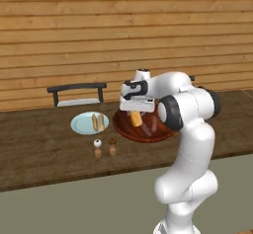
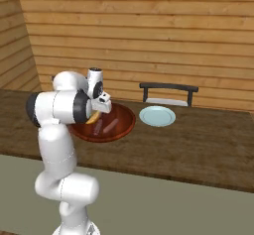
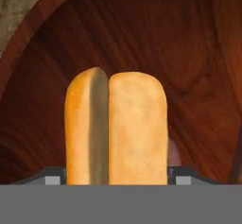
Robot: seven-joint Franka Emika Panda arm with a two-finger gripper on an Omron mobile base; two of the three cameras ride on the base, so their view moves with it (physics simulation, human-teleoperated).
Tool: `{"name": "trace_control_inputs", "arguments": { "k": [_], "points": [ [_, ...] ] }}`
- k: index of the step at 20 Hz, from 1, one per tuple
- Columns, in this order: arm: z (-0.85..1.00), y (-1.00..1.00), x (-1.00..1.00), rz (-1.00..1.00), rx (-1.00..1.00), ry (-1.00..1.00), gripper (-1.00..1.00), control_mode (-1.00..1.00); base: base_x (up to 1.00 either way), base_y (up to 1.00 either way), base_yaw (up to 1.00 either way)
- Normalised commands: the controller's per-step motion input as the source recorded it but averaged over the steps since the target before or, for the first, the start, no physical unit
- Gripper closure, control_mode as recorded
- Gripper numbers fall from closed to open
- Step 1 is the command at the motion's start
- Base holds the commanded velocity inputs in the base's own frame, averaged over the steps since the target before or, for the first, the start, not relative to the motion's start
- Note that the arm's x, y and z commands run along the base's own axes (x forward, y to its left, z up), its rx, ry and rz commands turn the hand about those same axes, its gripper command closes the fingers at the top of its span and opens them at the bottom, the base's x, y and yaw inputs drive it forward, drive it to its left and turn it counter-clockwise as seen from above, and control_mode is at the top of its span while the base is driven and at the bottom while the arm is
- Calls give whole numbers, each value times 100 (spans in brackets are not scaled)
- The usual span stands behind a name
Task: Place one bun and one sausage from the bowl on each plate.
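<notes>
Hand (image 1: 136, 115) brackets a bun (image 3: 116, 128) low inside the bowl (image 1: 123, 127) rim.

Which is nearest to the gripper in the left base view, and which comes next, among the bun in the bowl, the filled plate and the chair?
1. Bun: right at the gripper, between its fingers over the bowl.
2. Filled plate: on the table to the left of the bowl.
3. Chair: behind the table, farther left and back, by the wooden wall.
</notes>
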Motion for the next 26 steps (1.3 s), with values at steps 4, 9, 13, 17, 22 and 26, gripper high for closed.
{"name": "trace_control_inputs", "arguments": {
  "k": [4, 9, 13, 17, 22, 26],
  "points": [
    [100, -100, -45, -16, 0, -19, 100, -100, 0, 0, 0],
    [96, -100, 5, -24, -5, -3, 100, -100, 0, 0, 0],
    [47, -100, 19, -27, -17, 0, 100, -100, 0, 0, 0],
    [1, -100, 26, -29, -21, 0, 100, -100, 0, 0, 0],
    [-35, -91, 45, -13, -7, 0, 100, -100, 0, 0, 0],
    [-75, -65, 54, 0, 0, 0, 100, -100, 0, 0, 0]
  ]
}}
